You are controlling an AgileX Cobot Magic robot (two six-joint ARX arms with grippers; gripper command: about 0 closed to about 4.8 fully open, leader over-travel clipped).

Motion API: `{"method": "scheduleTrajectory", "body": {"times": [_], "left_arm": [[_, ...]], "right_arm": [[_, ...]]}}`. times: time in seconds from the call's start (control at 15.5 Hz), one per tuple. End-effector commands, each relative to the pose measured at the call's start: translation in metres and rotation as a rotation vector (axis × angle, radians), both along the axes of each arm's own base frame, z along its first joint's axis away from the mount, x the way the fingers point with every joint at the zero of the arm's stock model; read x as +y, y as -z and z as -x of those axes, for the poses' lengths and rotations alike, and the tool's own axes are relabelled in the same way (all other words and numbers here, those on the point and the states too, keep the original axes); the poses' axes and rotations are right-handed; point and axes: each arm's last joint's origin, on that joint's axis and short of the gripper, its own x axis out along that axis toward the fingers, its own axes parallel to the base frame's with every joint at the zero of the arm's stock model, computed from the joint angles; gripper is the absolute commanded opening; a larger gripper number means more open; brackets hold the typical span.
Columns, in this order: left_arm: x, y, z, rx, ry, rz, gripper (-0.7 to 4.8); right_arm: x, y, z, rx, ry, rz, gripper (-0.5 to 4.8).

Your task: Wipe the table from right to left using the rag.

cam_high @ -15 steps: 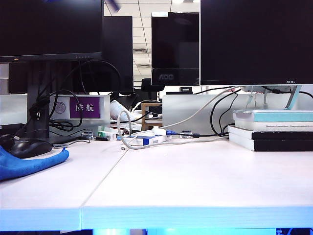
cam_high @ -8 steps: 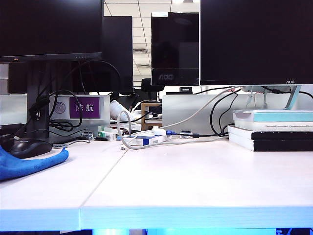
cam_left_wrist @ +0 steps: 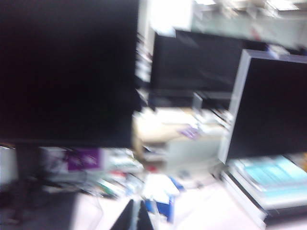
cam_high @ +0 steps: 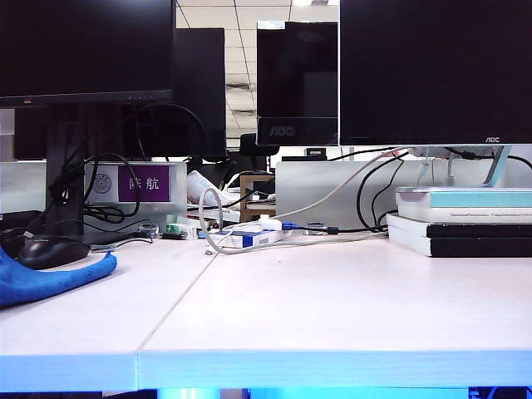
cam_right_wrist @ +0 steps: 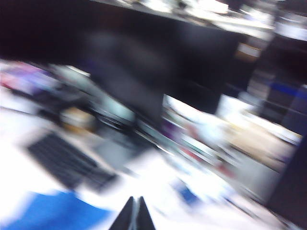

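both wrist views blurred; exterior view sharp.

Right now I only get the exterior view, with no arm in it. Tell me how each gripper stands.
Observer: The left gripper, facing a monitor, and the right gripper are both shut, with nothing between the tips.
Operator: Report what the right one looks at.
Observer: Its picture is blurred, but it shows a keyboard that your view lacks, and beside it a blue patch, likely the rag.
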Motion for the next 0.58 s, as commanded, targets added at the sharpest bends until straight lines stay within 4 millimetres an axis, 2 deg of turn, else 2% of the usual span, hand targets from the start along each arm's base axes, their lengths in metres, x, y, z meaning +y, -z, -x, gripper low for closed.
{"method": "scheduleTrajectory", "body": {"times": [0.06,0.26,0.32,0.39,0.45,0.58], "left_arm": [[0.000,0.006,0.015,0.004,0.047,-0.092,-0.05],[-0.001,0.021,0.014,0.045,0.090,-0.109,-0.05],[-0.002,0.035,0.008,0.059,0.090,-0.105,-0.05],[-0.002,0.047,0.003,0.073,0.091,-0.101,-0.05],[-0.003,0.063,-0.004,0.095,0.082,-0.102,-0.05],[-0.004,0.081,-0.014,0.116,0.066,-0.103,-0.05]], "right_arm": [[-0.002,0.012,-0.002,0.039,0.098,0.076,-0.06],[0.012,0.036,-0.015,0.038,0.094,0.076,-0.05],[0.019,0.061,-0.021,0.052,0.073,0.086,-0.05],[0.021,0.077,-0.022,0.058,0.068,0.090,-0.05],[0.020,0.102,-0.022,0.070,0.073,0.076,-0.05],[0.016,0.133,-0.018,0.068,0.082,0.038,-0.06]]}}
